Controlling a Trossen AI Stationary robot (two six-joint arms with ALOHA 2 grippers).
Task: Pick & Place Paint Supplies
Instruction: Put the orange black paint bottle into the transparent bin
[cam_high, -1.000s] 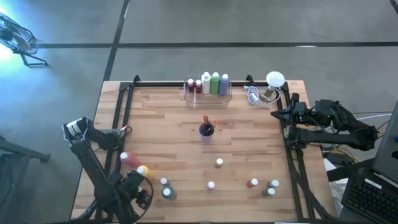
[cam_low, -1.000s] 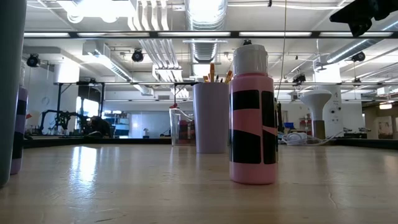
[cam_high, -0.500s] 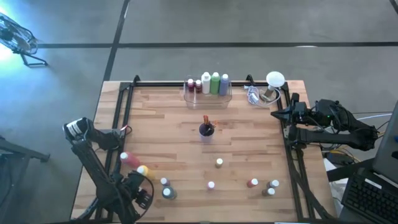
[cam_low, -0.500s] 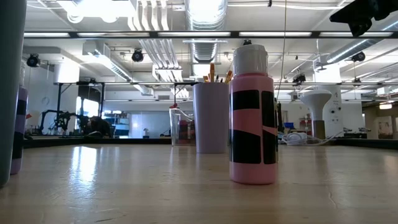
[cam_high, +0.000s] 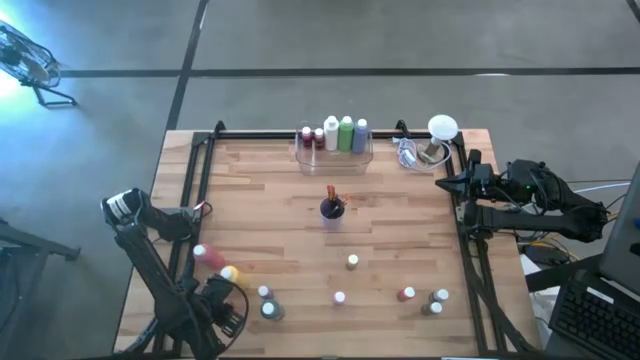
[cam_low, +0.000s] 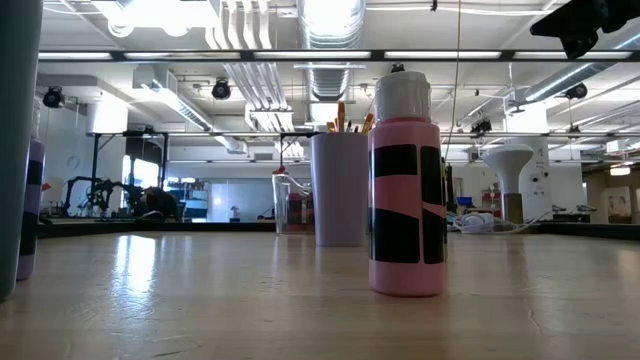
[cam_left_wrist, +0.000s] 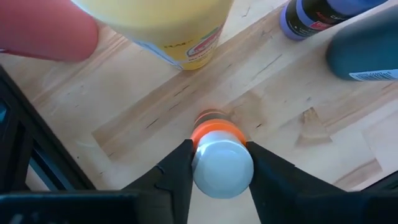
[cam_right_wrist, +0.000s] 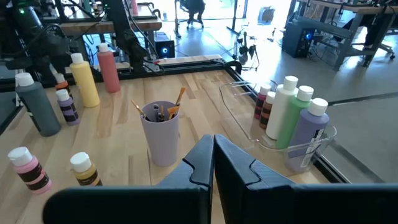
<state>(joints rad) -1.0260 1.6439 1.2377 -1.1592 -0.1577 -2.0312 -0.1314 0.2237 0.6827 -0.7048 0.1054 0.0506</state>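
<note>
Left gripper (cam_left_wrist: 219, 163) at table's (cam_high: 400, 230) near-left corner, fingers (cam_left_wrist: 177, 171) pressed against small orange white-capped paint bottle (cam_left_wrist: 217, 158); right gripper (cam_right_wrist: 212, 163) clenched empty.

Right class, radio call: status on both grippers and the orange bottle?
Left gripper astride small orange bottle, fingers touching its white cap. Right gripper shut, empty, parked above table's right side. Yellow bottle close beside.
</note>
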